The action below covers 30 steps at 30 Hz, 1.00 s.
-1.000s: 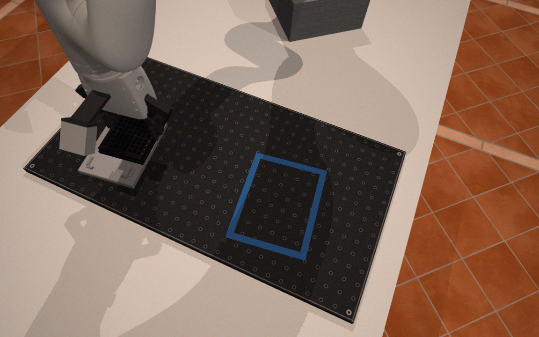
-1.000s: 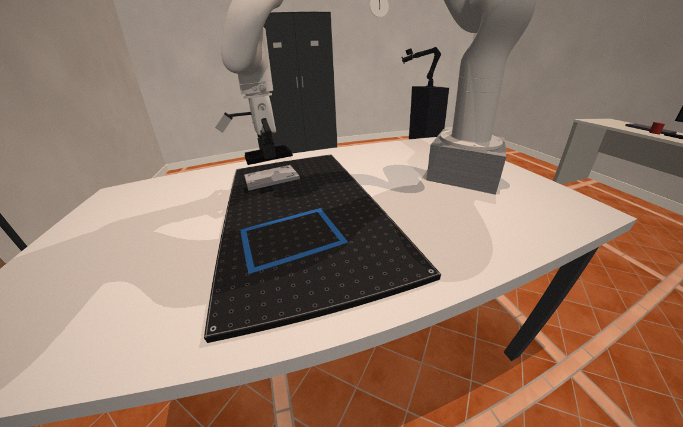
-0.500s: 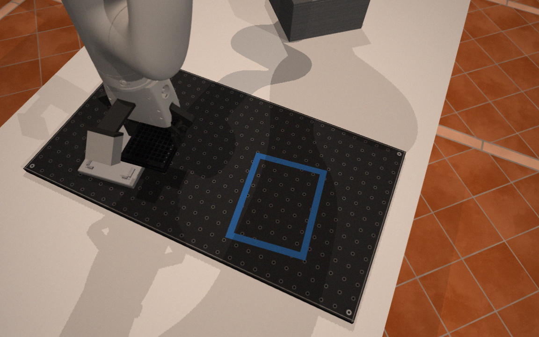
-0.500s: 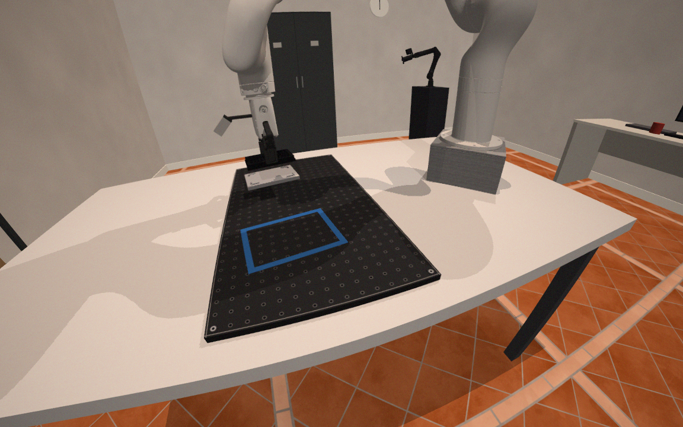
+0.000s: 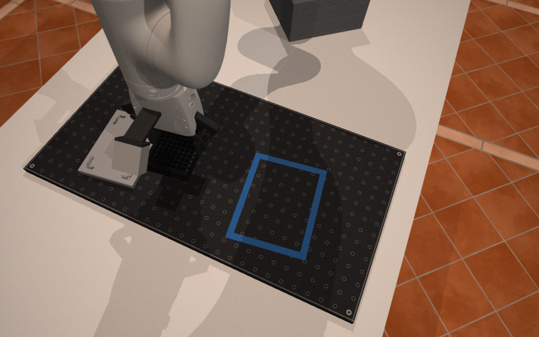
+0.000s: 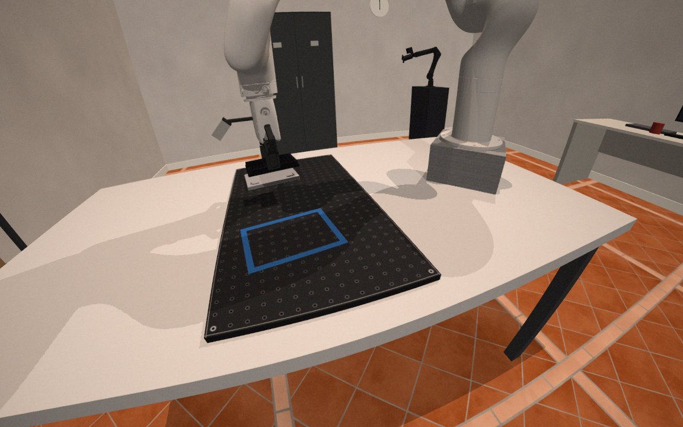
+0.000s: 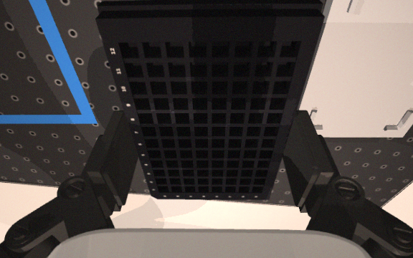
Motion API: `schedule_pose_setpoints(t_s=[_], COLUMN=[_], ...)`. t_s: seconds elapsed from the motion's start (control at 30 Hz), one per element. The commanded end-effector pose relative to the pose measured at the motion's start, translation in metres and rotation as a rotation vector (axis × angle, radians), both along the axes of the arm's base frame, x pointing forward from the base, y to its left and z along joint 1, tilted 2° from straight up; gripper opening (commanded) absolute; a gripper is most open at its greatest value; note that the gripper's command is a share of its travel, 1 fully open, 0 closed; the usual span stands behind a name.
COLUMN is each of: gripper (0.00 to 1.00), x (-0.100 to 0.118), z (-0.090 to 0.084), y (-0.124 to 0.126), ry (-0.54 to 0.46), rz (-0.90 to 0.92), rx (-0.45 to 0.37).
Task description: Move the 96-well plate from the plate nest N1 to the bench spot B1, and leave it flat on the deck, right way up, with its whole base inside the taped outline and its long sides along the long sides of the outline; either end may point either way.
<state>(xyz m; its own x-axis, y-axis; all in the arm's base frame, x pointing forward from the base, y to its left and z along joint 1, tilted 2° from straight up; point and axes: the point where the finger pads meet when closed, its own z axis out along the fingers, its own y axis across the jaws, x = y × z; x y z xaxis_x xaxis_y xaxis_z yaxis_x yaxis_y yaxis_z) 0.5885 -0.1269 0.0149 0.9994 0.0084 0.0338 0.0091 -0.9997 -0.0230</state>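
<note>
While gripper (image 7: 210,158) clamps 96-well plate (image 7: 206,118), arm upright, plate aloft

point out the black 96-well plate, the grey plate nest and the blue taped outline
black 96-well plate (image 7: 210,118), wrist view, middle of its well grid, held between the jaws
grey plate nest (image 5: 101,161), top view, bare part of its base
blue taped outline (image 5: 239,201), top view, its left long side
</note>
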Motion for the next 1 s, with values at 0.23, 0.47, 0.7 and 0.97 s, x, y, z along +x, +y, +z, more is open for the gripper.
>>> schedule_pose_setpoints(t_s=[0.23,0.47,0.7,0.97], gripper=[0.00,0.00,0.00,0.00], x=[0.003,0.005,0.006,0.007], z=[0.001,0.000,0.000,0.000], y=[0.029,0.053,0.076,0.096], ry=[-0.002,-0.002,-0.002,-0.002], rz=[0.000,0.000,0.000,0.000], rx=[-0.001,-0.001,-0.001,-0.001])
